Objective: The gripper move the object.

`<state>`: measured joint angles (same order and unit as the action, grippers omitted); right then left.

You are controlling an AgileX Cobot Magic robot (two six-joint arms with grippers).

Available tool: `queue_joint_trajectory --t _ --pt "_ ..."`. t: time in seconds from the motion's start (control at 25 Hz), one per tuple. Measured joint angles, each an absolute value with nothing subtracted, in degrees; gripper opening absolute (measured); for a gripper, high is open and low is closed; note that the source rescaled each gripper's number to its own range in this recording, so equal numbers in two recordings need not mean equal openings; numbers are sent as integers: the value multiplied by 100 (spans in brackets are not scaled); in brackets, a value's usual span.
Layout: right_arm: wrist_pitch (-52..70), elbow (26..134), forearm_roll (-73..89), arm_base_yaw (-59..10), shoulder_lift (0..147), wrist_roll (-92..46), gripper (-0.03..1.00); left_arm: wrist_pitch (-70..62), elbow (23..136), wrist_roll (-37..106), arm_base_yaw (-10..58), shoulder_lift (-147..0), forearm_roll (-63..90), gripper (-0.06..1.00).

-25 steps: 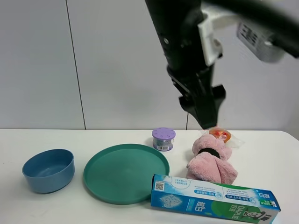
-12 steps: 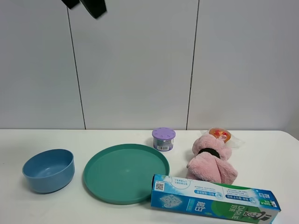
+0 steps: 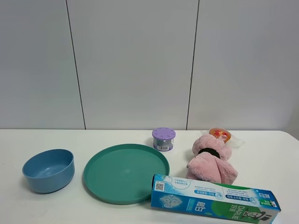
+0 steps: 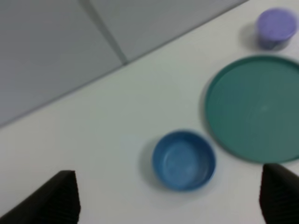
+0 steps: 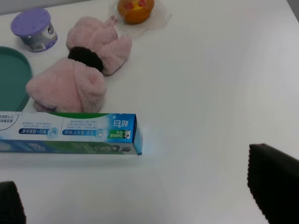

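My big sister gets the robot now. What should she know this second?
Left gripper: open, empty, high above the blue bowl and green plate.
Right gripper: open, empty, above the table near the carton's end.
Toothpaste carton: lying flat at the table's front, one end next to the green plate, just in front of the pink towel. Nothing is touching it.
Done: the work over the objects; the left arm has drawn back.
Left: nothing more to move.
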<state>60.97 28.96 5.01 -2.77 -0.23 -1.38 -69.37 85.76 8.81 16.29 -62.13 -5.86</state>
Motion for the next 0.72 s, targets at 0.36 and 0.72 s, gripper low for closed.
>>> queue_joint_trajectory --t 0.36,0.72 --pt "6097 2896 501 -277 -23 -138 100 -6960 6226 659 -193 -3310 -47 90" --pt "6097 2896 501 -277 -23 -138 100 -6972 4861 856 -961 -935 0 100"
